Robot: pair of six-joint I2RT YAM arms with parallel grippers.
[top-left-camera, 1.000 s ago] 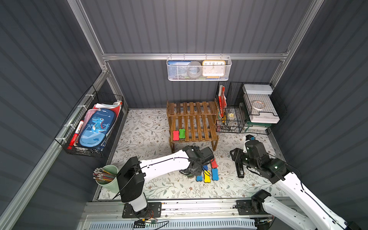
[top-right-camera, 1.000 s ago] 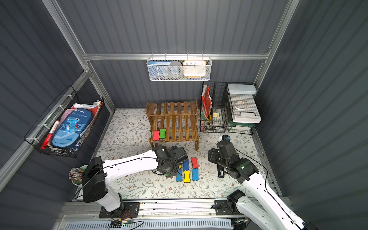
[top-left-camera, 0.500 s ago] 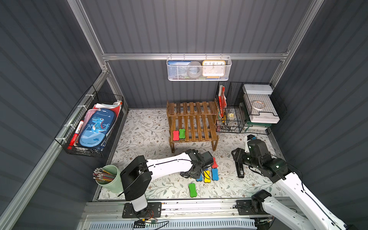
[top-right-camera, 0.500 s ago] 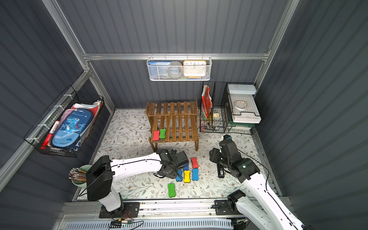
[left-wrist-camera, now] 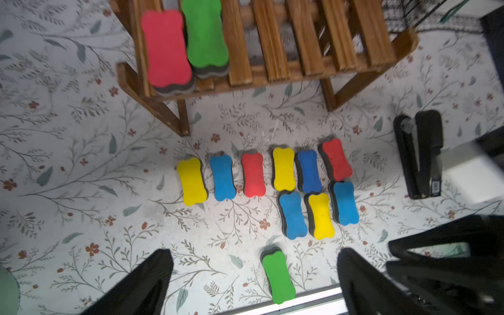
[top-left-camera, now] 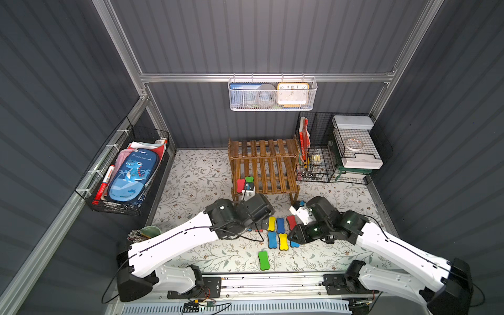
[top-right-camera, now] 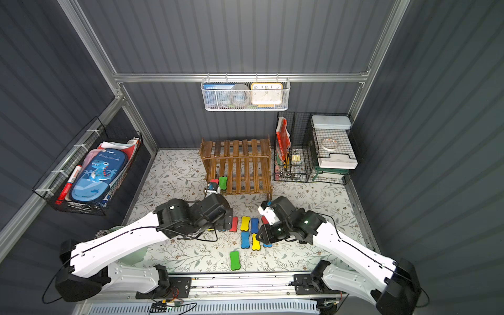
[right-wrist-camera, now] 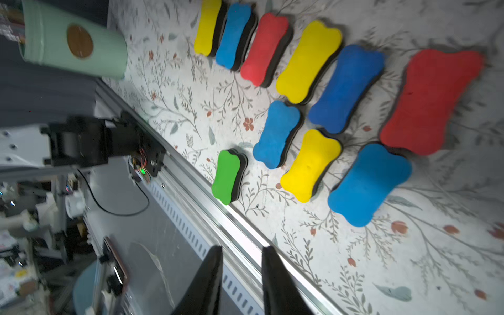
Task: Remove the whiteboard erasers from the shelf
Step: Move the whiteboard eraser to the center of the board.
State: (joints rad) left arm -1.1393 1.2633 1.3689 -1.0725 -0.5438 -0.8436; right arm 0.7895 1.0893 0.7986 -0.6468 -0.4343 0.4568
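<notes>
Two whiteboard erasers, a red one (left-wrist-camera: pixel 165 47) and a green one (left-wrist-camera: pixel 206 35), lie side by side at the left end of the shelf's (top-left-camera: pixel 268 169) lower tier. Several more in red, yellow and blue (left-wrist-camera: pixel 283 169) lie in rows on the mat in front of it. One green eraser (top-left-camera: pixel 263 260) lies alone by the front rail. My left gripper (left-wrist-camera: pixel 253 255) hangs wide open above that green eraser, holding nothing. My right gripper (right-wrist-camera: pixel 241 249) hovers over the right end of the rows (top-left-camera: pixel 290 238), its jaws a narrow gap apart and empty.
A mint cup of pencils (top-left-camera: pixel 148 231) stands front left. A black stapler (left-wrist-camera: pixel 420 152) lies right of the eraser rows. A black wire organiser (top-left-camera: pixel 316 155) stands right of the shelf, a white mesh basket (top-left-camera: pixel 272 94) hangs behind, and a side basket (top-left-camera: pixel 131 174) hangs left.
My left gripper opened and let go of the green eraser, which now lies by the front rail, and the arm rose. My right gripper swung left over the rows and its jaws narrowed.
</notes>
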